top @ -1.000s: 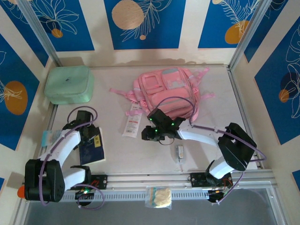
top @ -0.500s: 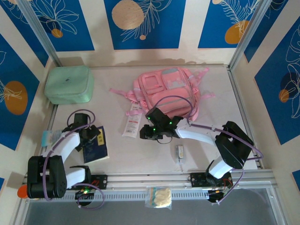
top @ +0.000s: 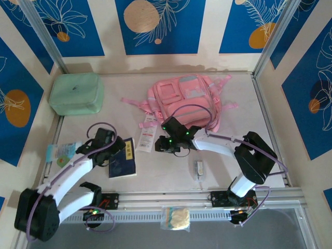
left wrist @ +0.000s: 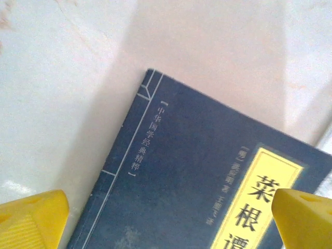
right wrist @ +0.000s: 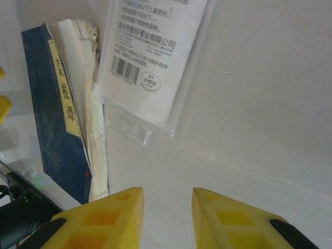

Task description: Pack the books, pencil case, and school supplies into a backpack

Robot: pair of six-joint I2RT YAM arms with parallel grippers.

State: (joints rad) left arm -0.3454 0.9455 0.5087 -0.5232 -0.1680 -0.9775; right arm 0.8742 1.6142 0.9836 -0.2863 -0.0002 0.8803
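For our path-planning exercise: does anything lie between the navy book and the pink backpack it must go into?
Yes: a flat white packet lies between the navy book and the backpack, with the right tool hovering beside it.

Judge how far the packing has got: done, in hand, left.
Done: nothing visibly packed; the backpack lies apart. In hand: the open left gripper hovers over the navy book; the right gripper, slightly open and empty, hangs beside the flat white packet. Left: book, pencil case and the small grey-white item all lie on the table.
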